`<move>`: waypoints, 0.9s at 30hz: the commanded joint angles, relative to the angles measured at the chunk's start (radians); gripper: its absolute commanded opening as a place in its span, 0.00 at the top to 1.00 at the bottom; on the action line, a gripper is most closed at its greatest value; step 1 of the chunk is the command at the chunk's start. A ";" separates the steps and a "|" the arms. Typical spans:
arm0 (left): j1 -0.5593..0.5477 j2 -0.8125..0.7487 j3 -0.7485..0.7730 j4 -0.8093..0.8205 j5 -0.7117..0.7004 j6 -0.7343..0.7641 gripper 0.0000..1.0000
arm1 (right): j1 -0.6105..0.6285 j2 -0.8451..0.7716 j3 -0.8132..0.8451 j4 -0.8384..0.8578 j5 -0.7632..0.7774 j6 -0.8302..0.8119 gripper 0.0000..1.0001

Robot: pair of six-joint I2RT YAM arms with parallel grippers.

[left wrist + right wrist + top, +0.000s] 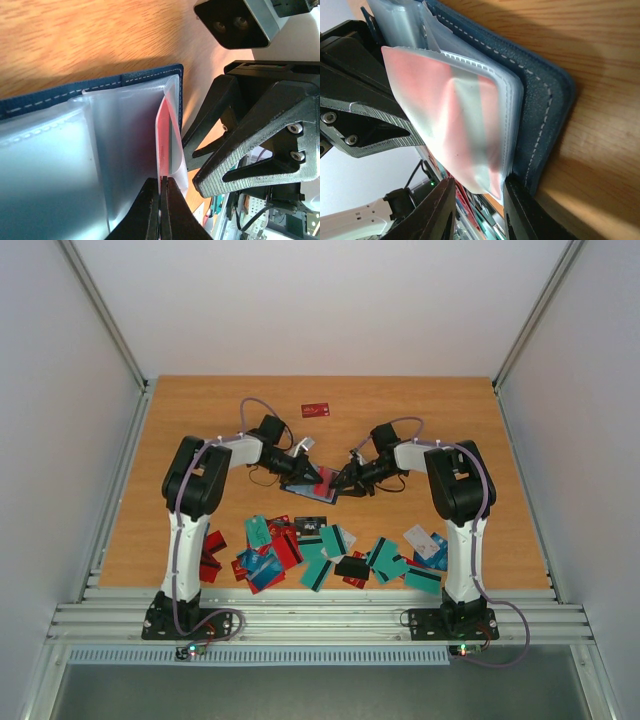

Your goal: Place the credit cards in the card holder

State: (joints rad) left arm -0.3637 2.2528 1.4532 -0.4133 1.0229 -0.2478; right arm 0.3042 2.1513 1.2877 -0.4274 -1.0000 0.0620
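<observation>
Top: high above and behind the arm bases (192, 620), looking down over the whole bench (440, 430). Left wrist: very close, looking past the left fingers (145, 212) onto the card holder (75, 92). Right wrist: equally close, past the right fingers (437, 212), same card holder from the opposite side.
</observation>
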 commanded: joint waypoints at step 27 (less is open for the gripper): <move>-0.043 0.045 0.067 -0.162 -0.059 0.069 0.75 | 0.023 0.029 0.063 -0.243 0.149 -0.155 0.64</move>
State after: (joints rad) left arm -0.3931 2.3077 1.5246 -0.5144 1.0733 -0.1799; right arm 0.3099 2.1742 1.3727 -0.5976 -0.9783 -0.0689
